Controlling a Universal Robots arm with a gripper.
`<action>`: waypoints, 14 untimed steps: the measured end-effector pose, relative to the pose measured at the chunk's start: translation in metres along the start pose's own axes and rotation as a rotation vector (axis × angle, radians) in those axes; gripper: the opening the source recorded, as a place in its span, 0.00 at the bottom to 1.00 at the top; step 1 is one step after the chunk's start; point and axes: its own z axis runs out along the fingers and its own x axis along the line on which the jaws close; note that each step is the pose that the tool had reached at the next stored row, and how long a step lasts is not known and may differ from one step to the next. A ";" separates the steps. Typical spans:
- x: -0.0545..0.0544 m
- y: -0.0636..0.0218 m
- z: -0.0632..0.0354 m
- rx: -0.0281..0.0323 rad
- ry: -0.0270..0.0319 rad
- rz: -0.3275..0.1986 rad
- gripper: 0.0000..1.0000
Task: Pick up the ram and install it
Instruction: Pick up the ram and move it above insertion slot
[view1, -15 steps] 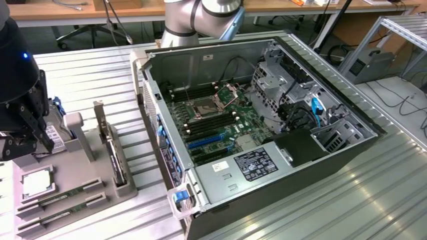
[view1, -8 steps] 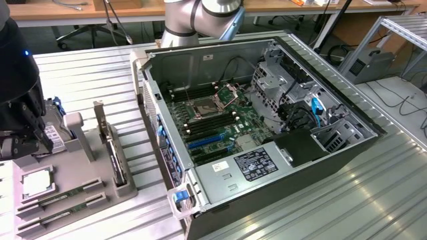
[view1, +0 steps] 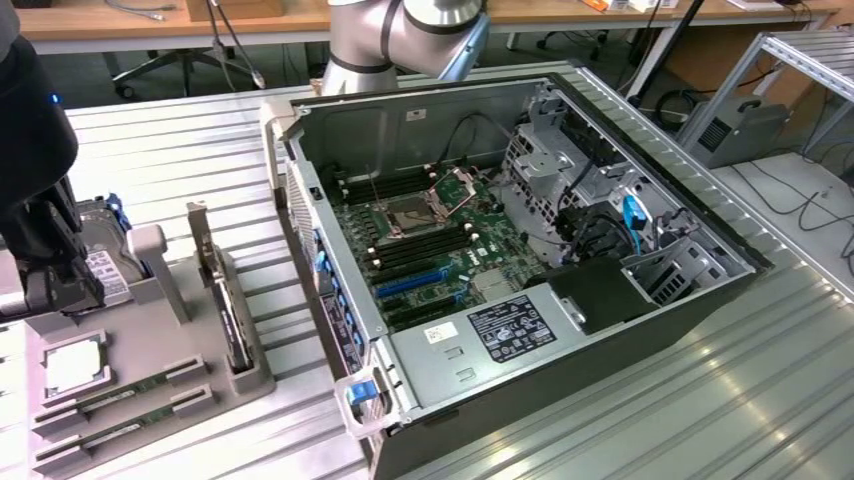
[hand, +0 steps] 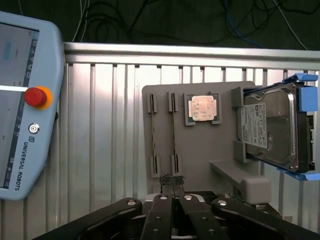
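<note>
Two green ram sticks (view1: 123, 394) (view1: 110, 436) lie in slots of a grey holder (view1: 160, 350) at the exterior view's lower left. In the wrist view they stand edge-on as two thin lines (hand: 153, 135) (hand: 173, 135). My gripper (hand: 173, 182) hangs over the near end of the second stick, its black fingers (hand: 163, 210) pressed together with nothing between them. In the exterior view the gripper (view1: 47, 255) is a dark mass above the holder at the left edge. Both sticks sit in the holder.
The holder also carries a hard drive (hand: 270, 130) in a blue bracket, a CPU (hand: 202, 107) and an upright expansion card (view1: 220, 300). The open computer case (view1: 534, 230) lies to the exterior view's right, its motherboard slots (view1: 420, 245) exposed. A teach pendant (hand: 25, 100) rests beside the holder.
</note>
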 end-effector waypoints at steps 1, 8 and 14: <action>0.000 0.0000 0.0000 -0.0001 0.0001 0.000 0.11; 0.000 0.0000 0.0000 0.0000 0.0001 0.000 0.11; 0.000 0.0000 0.0000 0.0000 0.0001 0.000 0.11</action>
